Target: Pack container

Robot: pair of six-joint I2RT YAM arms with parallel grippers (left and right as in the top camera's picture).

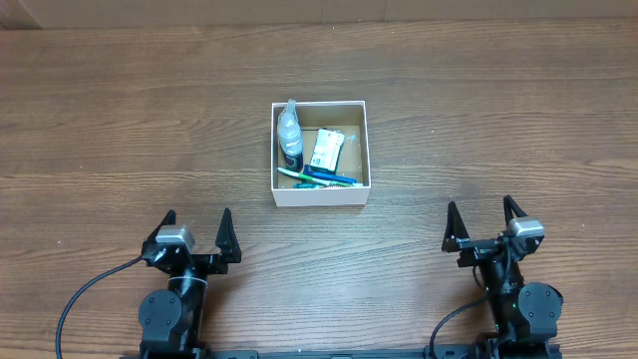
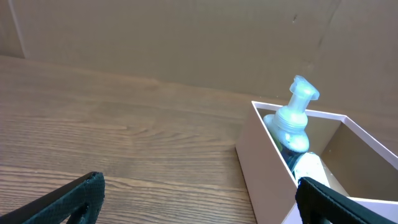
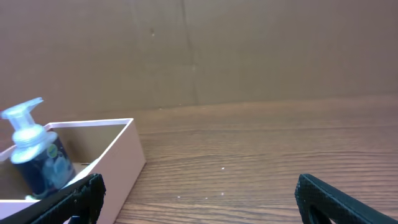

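Square white container (image 1: 319, 194) at the middle of the wooden table (image 1: 100, 120), brown inside, well apart from both arms. Holds a clear pump bottle (image 1: 289, 135) leaning along its left wall with the pump head at the far rim, a green-and-white packet (image 1: 326, 150) just right of the bottle, and a few thin green and blue sticks (image 1: 324, 178) laid across the near side, close against the bottle's dark base; cannot tell what the sticks are. Left gripper (image 1: 197, 221) raised well above the table at the near edge, left of the container, jaws spread wide and holding nothing. Right gripper (image 1: 480, 211) at the near edge on the other side, jaws just as wide, nothing between them. From the left wrist, left gripper (image 2: 199, 208) faces plain wood, with the container (image 2: 267, 168) off to the right and the pump bottle (image 2: 292, 121) poking tilted above its rim. From the right wrist, right gripper (image 3: 199, 208) faces wood as well, container (image 3: 118, 155) at the left edge, pump bottle (image 3: 34, 155) rising out of it, a brown cardboard backdrop (image 3: 280, 50) standing behind the table.
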